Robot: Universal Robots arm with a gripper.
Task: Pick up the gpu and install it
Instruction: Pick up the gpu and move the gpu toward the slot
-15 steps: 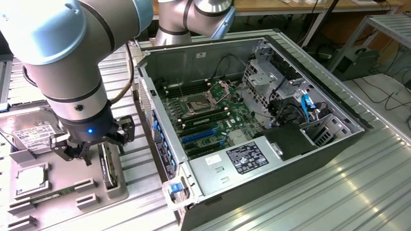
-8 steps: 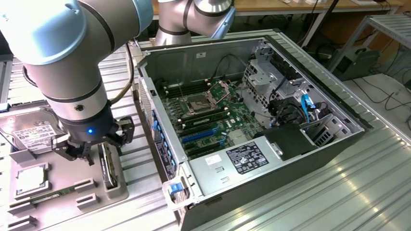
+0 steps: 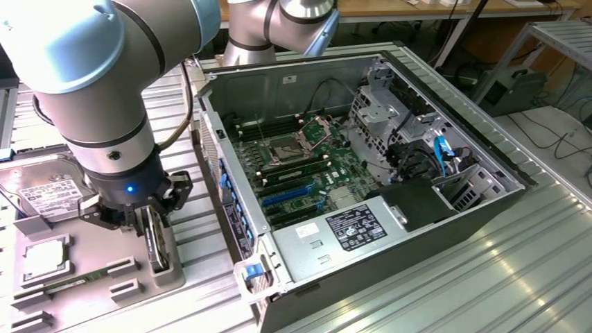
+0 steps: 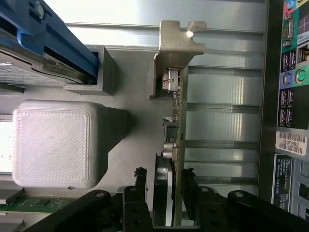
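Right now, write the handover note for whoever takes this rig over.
Pincer: open, sitting astride the gpu, with a gap showing on each side; nothing gripped.
Gpu: standing on edge in the grey holder, on the exterior view's left of the open computer case.
Done: the pincer is in place around the card.
Left: the gpu is not yet lifted and not yet installed on the motherboard in the case.

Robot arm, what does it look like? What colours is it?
The arm is made of fat, round silver-grey tubes with pale blue caps at the joints. Its last part is black with a tiny blue light. The gripper is black, with two thin jointed fingers held together by round bolts.
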